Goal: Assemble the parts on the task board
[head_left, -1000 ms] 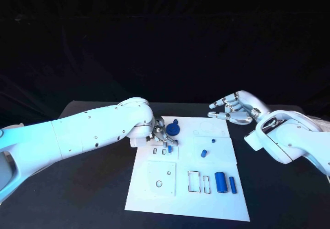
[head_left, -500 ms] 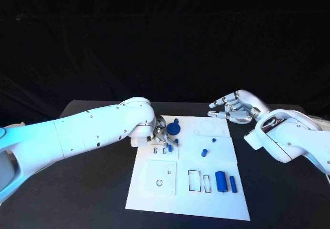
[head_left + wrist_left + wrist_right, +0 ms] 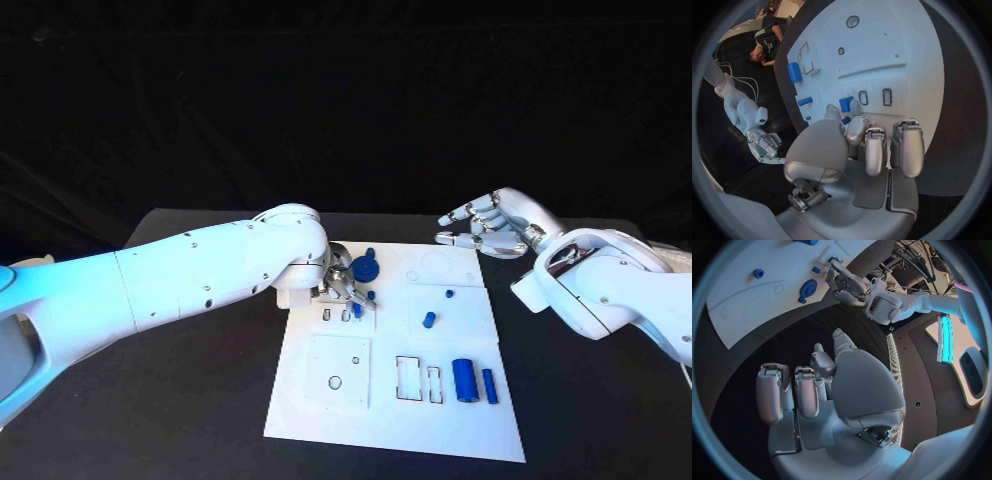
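Left hand [image 3: 340, 281] is down on the far-left part of the task board [image 3: 389, 420], fingers drawn together on a small blue part [image 3: 846, 104]. In the left wrist view the part sits pinched at the fingertips [image 3: 853, 107], just beside two small rectangular slots [image 3: 875, 97]. Judgement: the part is held low and close so it can go into one of those slots; whether it has entered one, I cannot tell.

Right hand [image 3: 490, 226] hovers off the far-right corner of the board, above the black table [image 3: 188, 400], fingers loosely curled, grasping nothing, well apart from the work, likely parked to keep clear.

Other parts on the board: blue round piece [image 3: 365, 269] just beyond the left hand, small peg [image 3: 428, 320] mid-board, large cylinder [image 3: 463, 380] and thinner bar [image 3: 489, 386] side by side near the right edge, beside two empty rectangular recesses [image 3: 418, 381]. Assembly looks early
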